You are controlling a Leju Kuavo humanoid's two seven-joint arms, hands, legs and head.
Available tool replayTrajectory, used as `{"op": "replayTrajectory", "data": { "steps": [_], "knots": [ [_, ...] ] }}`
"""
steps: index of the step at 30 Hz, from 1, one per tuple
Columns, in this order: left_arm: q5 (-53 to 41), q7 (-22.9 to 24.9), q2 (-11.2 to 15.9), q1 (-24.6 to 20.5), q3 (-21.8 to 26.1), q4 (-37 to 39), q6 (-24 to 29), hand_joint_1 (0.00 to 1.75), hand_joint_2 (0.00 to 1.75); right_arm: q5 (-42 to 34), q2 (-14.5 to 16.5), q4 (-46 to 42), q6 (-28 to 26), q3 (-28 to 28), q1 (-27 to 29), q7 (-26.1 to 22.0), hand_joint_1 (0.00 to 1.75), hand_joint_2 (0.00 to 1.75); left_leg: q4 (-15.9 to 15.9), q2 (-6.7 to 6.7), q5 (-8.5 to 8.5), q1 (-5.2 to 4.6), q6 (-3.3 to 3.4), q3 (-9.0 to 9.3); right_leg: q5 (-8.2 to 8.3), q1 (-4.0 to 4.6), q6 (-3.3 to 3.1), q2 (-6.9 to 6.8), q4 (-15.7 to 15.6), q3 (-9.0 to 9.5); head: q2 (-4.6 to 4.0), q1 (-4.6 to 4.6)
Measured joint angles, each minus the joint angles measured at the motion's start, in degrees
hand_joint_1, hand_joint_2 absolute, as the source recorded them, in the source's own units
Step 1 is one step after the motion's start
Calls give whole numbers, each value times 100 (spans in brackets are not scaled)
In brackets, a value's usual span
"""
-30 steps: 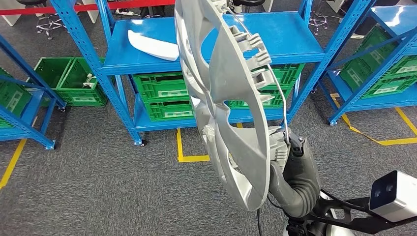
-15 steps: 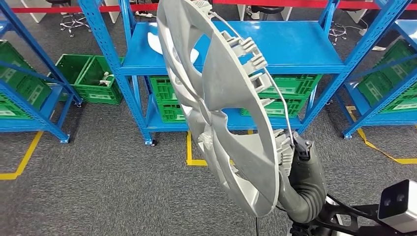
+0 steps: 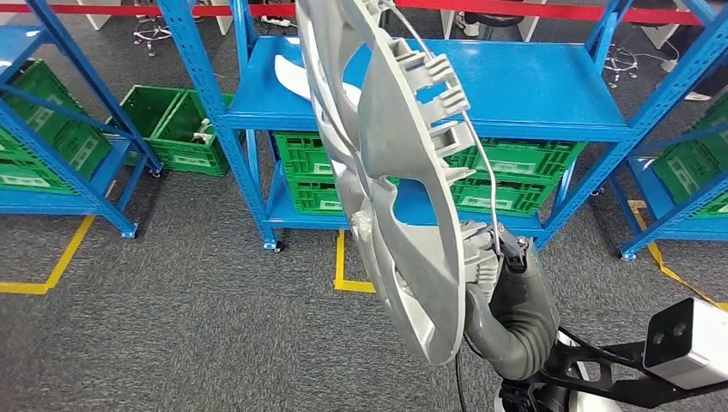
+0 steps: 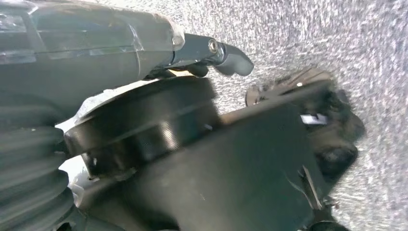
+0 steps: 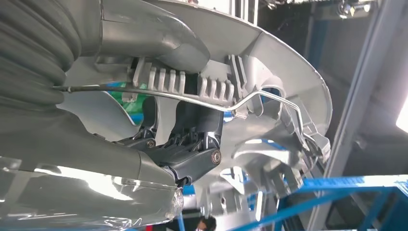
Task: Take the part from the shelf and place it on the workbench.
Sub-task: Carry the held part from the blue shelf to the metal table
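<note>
Our right hand grips the silver wheel cover by its lower rim, so the part stands edge-up above the fingers, clear of the blue shelf beyond; we should keep that grip firm and carry it level toward the tabletop.

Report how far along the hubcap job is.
Done: the silver hubcap is off the blue shelf, gripped at its rim by the right hand and held upright on edge. Left: no workbench is in sight, so carrying it there and setting it down remain.
</note>
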Motion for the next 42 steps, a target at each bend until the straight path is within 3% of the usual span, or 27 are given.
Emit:
{"op": "replayTrajectory", "data": {
  "steps": [2, 3, 5, 6, 8, 10, 11, 12, 14, 15, 17, 18, 19, 21, 23, 25, 26, 28, 29, 31, 32, 34, 36, 38, 40, 41, 42],
  "knots": [
    [1, -5, 1, -7, 1, 0, 2, 0, 175, 0, 0, -1, 2, 1, -5, 3, 175, 175, -127, 51, -46, -50, 64, 35, -30, 26, 54, -93, 7, 17, 0, -2],
    [2, -7, 1, -9, 2, 0, 2, 0, 175, 0, 0, -2, 2, 1, -6, 4, 175, 175, -151, -28, -65, -43, 98, 35, -45, 22, 81, -156, -1, 28, 0, 7],
    [2, -8, -2, -3, 2, 1, 2, 0, 175, 0, -2, -3, 2, -1, -12, 7, 175, 175, -168, -180, -56, -23, 144, 35, -165, -2, 130, -80, 92, 14, 0, 40],
    [2, -9, -5, -6, 1, 1, 2, 0, 175, 1, -3, -3, 2, -1, -14, 8, 175, 175, -176, -252, -51, -10, 169, 42, -300, -12, 147, 35, 294, -71, 0, 68],
    [2, -11, -17, -18, 1, -1, 2, 0, 175, 1, -4, -2, 3, 0, -13, 9, 175, 175, -179, -397, -51, -11, 207, 52, -632, -17, 147, 267, 1009, -421, 0, 145],
    [3, -11, -25, -18, 0, -1, 2, 0, 175, 0, -4, 0, 4, 2, -11, 9, 175, 175, -177, -545, -60, -32, 232, 76, -738, 0, 123, 341, 1574, -748, 0, 213],
    [4, -10, -25, -11, 0, -1, 2, 0, 175, 0, -4, 1, 4, 2, -11, 9, 175, 175, -177, -620, -67, -45, 242, 98, -621, 12, 96, 360, 1589, -800, 0, 239],
    [6, -9, -25, -6, 0, -1, 2, 0, 175, 0, -4, 2, 5, 2, -12, 9, 175, 175, -177, -693, -75, -58, 249, 124, -404, 27, 58, 389, 1399, -763, 0, 261],
    [9, -8, -32, -8, 0, -1, 1, 0, 175, 0, -5, 1, 11, 1, -12, 9, 175, 175, -177, -828, -90, -81, 250, 152, 62, 53, -52, 554, 763, -571, 0, 289],
    [9, -8, -35, -14, 0, -1, 1, 0, 175, -1, -6, -2, 16, 1, -10, 9, 175, 175, -173, -885, -92, -81, 241, 146, 194, 65, -97, 635, 504, -485, 0, 290],
    [9, -7, -44, -16, 0, -2, -1, 0, 175, -1, -8, -5, 31, -1, -12, 9, 175, 175, -171, -973, -77, -58, 194, 100, 213, 87, -161, 693, 289, -404, 0, 299],
    [10, -6, -43, -10, 0, -2, 0, 0, 175, -1, -8, -8, 37, -1, -16, 9, 175, 175, -176, -1014, -64, -47, 160, 77, 199, 94, -177, 642, 201, -377, 0, 316],
    [10, -6, -40, -3, 0, -2, 1, 0, 175, -1, -9, -8, 41, -1, -21, 9, 175, 175, -173, -975, -68, -49, 129, 57, 194, 89, -187, 581, 127, -345, 0, 332],
    [11, -7, -29, 1, 0, -1, 2, 0, 175, -1, -10, -10, 45, -2, -16, 9, 175, 175, 15, -684, -213, -66, 59, -50, 210, 63, -204, 461, -19, -273, 0, 295],
    [13, -7, -22, -7, 0, -1, 2, 0, 175, -1, -12, -11, 47, -2, -3, 9, 175, 175, 606, -410, -526, -32, -12, -346, 217, 53, -216, 346, -55, -236, 0, 209],
    [15, -9, -17, -11, 1, -1, 3, 0, 175, -2, -13, -11, 47, -2, 1, 9, 175, 175, 1187, -399, -705, 28, -76, -654, 198, 44, -208, 216, -42, -228, 0, 146],
    [16, -9, -15, -11, 2, -1, 3, 0, 175, -2, -13, -10, 46, -2, 2, 9, 175, 175, 1238, -396, -650, 52, -104, -686, 184, 34, -192, 155, -34, -220, 0, 122],
    [16, -7, -10, -9, 2, -1, 4, 0, 175, -2, -13, -10, 46, -2, 3, 9, 175, 175, 736, -285, -291, 79, -146, -423, 139, 8, -138, 53, -6, -187, 0, 90],
    [16, -5, -10, -7, 1, -1, 5, 0, 175, -2, -14, -11, 46, -2, 3, 9, 175, 175, 388, -111, -150, 58, -162, -238, 109, 10, -98, 12, 18, -173, 0, 64],
    [15, -3, -4, -8, 1, 0, 8, 0, 175, -2, -14, -13, 48, -1, 5, 10, 175, 175, -57, 160, -31, 17, -113, -23, 52, 37, -21, -69, 71, -154, 0, 19],
    [15, -4, -4, -10, 2, 0, 8, 0, 175, -3, -14, -14, 48, -1, 7, 10, 175, 175, -97, 198, -61, -7, -70, -19, 36, 54, 6, -122, 77, -143, 0, 13],
    [15, -5, -7, -11, 2, -1, 8, 0, 175, -4, -13, -14, 48, -2, 6, 11, 175, 175, -108, 39, -48, 0, 22, -38, 0, 51, 42, -221, 66, -105, 0, 47],
    [15, -5, -9, -16, 2, -1, 8, 0, 175, -4, -17, -14, 48, -3, 9, 11, 175, 175, -120, -146, -26, 9, 95, -37, -185, 17, 73, -53, 251, -145, 0, 93],
    [15, -7, -14, -28, 2, -1, 8, 0, 175, -3, -26, -14, 50, -3, 16, 11, 175, 175, -124, -328, -11, 3, 160, -34, -547, 6, 75, 236, 877, -397, 0, 168],
    [15, -7, -17, -27, 2, -1, 8, 0, 175, -4, -31, -13, 52, -2, 21, 11, 175, 175, -123, -509, -5, -23, 197, -29, -793, 24, 51, 344, 1567, -724, 0, 241],
    [15, -6, -17, -20, 2, -1, 8, 0, 175, -4, -33, -13, 52, -2, 21, 11, 175, 175, -122, -602, -3, -38, 205, -22, -762, 31, 27, 365, 1686, -800, 0, 272],
    [15, -5, -15, -12, 2, -1, 8, 0, 175, -4, -33, -13, 52, -2, 21, 11, 175, 175, -121, -688, -2, -54, 210, -9, -615, 39, -8, 385, 1581, -778, 0, 300]
  ]
}}
